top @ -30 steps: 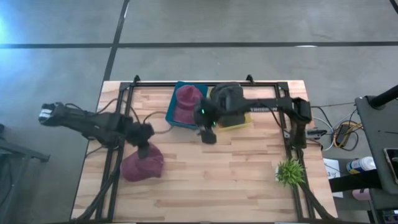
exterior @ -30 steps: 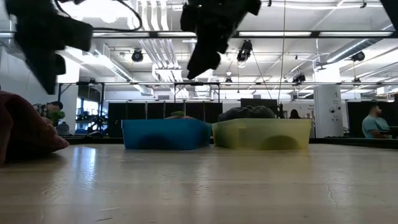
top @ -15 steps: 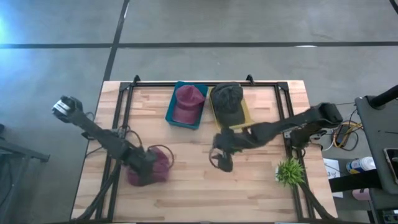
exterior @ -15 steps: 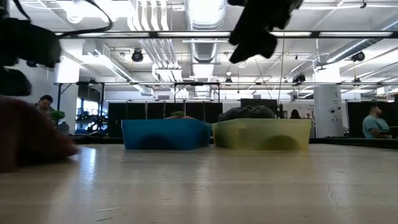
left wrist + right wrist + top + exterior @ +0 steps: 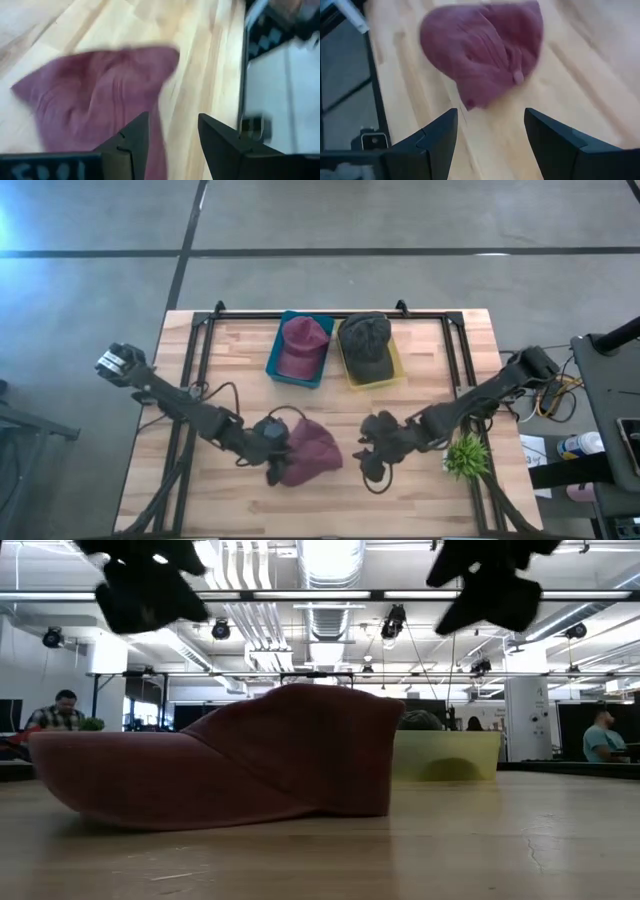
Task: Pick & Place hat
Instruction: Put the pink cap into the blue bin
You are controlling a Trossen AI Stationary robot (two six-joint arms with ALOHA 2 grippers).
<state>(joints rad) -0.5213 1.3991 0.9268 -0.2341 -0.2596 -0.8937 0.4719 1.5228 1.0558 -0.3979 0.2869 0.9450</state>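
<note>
Low view: loose maroon fabric cap fills the middle and hides all of the blue plastic bin behind it, plus the left part of the yellow plastic bin; only a sliver of the dark grey cap in it shows above the rim. Both arms are cut off by the top edge, so I can't read finger state from there. High view: left gripper is a dark blob at the cap's edge; can't tell if it touches the cloth. Left wrist view is motion-blurred and the cap runs behind my own fingers. Person far left is small but wears a checked shirt.
</note>
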